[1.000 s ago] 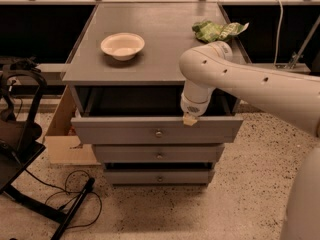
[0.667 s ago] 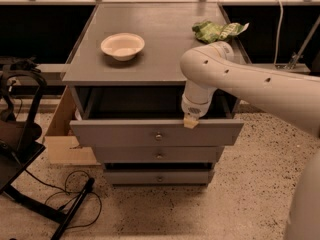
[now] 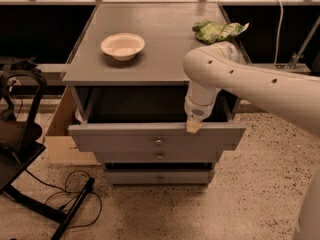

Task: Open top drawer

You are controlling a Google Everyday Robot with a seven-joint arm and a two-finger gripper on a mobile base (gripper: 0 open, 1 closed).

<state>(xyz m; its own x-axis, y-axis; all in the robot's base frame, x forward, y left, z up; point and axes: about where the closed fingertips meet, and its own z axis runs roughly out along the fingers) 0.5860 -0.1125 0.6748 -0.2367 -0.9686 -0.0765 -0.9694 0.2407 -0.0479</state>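
Camera view, top drawer open, gripper at its front edge

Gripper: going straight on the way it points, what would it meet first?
The gripper points down at the top drawer; it would likely meet the drawer front's upper edge first, though depth is unclear.
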